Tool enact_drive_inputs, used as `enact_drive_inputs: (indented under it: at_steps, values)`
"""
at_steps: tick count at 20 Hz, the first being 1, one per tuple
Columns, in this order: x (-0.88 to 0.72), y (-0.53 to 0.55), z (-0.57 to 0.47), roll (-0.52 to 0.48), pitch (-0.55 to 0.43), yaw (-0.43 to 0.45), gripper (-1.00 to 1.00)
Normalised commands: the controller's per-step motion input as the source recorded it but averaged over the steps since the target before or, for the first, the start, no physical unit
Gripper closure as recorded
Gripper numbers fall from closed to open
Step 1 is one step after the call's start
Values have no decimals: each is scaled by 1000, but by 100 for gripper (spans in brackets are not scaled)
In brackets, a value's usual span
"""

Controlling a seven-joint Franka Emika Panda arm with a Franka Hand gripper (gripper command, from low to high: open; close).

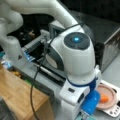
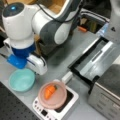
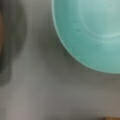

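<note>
Gripper: its blue fingers show in both front views, hanging just above the teal bowl. Whether the gripper is released or clenched I cannot tell.
Teal bowl: (image 2: pixel 22 80) sits on the grey table top, right under the wrist; in the wrist view it (image 3: pixel 92 32) fills the upper right, empty inside.
Carrot: (image 2: pixel 49 91) lies on the pink plate, just to a front view's right of the teal bowl; also seen in a front view (image 1: pixel 104 99).
Pink plate: (image 2: pixel 60 98) rests on the white scale, near the teal bowl but not touching it.
White scale: (image 2: pixel 71 100) stands beside the teal bowl.
Table: (image 2: pixel 60 60) grey, bearing the teal bowl.
</note>
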Motion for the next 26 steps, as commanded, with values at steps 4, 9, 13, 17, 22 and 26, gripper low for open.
enact_drive_inputs:
  at_steps: [4, 9, 13, 17, 22, 26]
  values:
    - [384, -288, 131, 215, 135, 63, -100]
    - [452, -394, 102, 230, 144, 71, -100]
    - [421, -366, 101, 260, 161, 55, -100]
    - [384, -337, 93, 287, 174, 55, -100]
    - [368, -320, 83, 282, 170, 56, -100]
    - [393, -362, 33, 283, 164, 46, -100]
